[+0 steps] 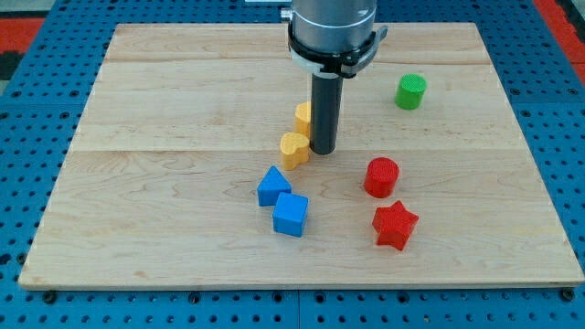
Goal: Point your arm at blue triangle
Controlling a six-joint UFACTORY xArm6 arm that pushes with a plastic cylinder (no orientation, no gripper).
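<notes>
The blue triangle lies on the wooden board, a little below the board's middle. A blue cube touches it at its lower right. My tip is above and to the right of the blue triangle, apart from it. The tip stands right beside a yellow heart-shaped block on its left. A second yellow block is just above that one, partly hidden behind the rod.
A red cylinder and a red star lie to the right of the blue blocks. A green cylinder stands at the upper right. Blue pegboard surrounds the board.
</notes>
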